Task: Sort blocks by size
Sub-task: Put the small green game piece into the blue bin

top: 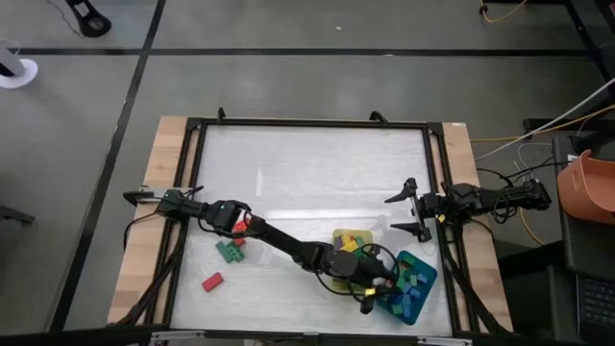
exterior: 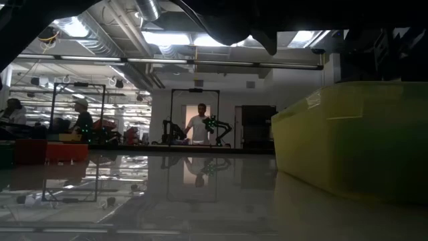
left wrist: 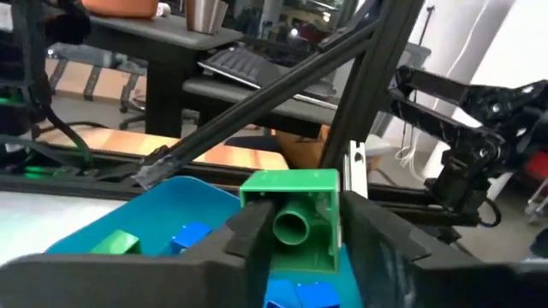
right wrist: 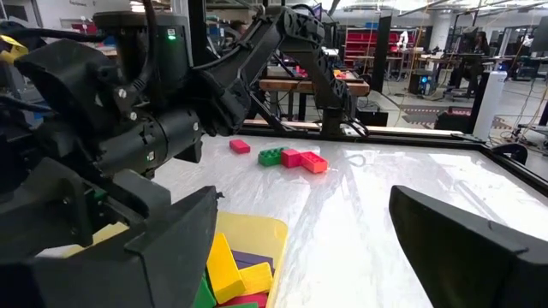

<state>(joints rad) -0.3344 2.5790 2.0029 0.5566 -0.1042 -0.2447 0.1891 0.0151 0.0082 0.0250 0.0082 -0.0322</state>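
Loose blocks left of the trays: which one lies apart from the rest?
The red block, alone toward the table's near-left edge; the green block and other red ones cluster together by the left arm.

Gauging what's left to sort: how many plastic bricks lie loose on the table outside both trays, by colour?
Red plastic bricks: 3
Green plastic brick: 1
Total: 4
Held green brick in left gripper, not counted: 1

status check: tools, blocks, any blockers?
Left tool over teal tray, green block between its fingers. Right tool open, parked at table's right edge. No blockers seen.
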